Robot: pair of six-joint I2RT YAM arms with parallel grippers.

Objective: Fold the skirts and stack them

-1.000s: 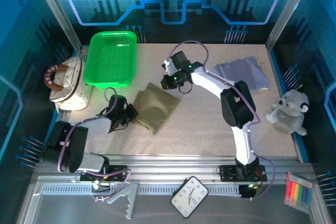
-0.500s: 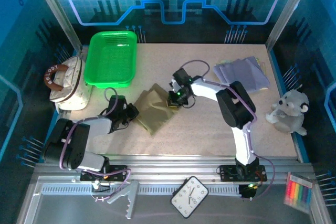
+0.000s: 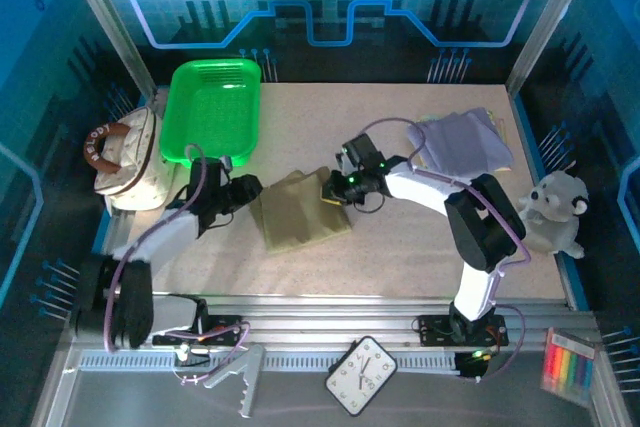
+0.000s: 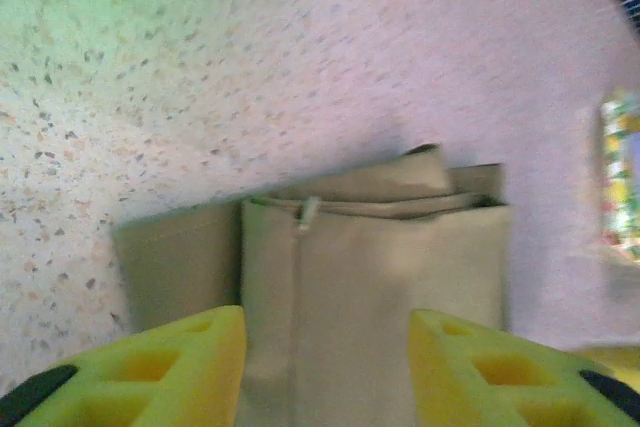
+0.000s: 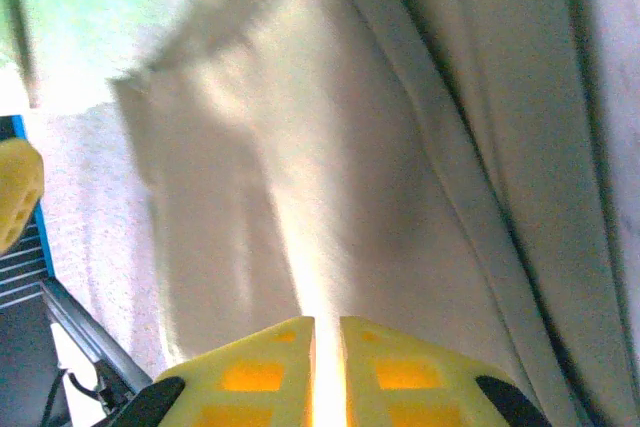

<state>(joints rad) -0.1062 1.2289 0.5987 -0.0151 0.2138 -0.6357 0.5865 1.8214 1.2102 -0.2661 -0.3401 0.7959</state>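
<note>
Speckled beige tabletop (image 3: 400,247) inside a blue-lit frame. Near centre, folded into a compact rectangle: khaki skirt (image 3: 298,215). Just left of it, left gripper (image 3: 243,190), fingers apart, holding nothing. At its right edge, right gripper (image 3: 335,190), fingers nearly together; pinching cloth or not, cannot tell. Upper right, lavender skirt (image 3: 465,140), apparently folded. Probably left to do: stacking the khaki there.

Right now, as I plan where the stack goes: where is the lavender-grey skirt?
In the top view the lavender-grey skirt lies at the far right, behind the white plush toy and to the right of the khaki skirt.
</note>
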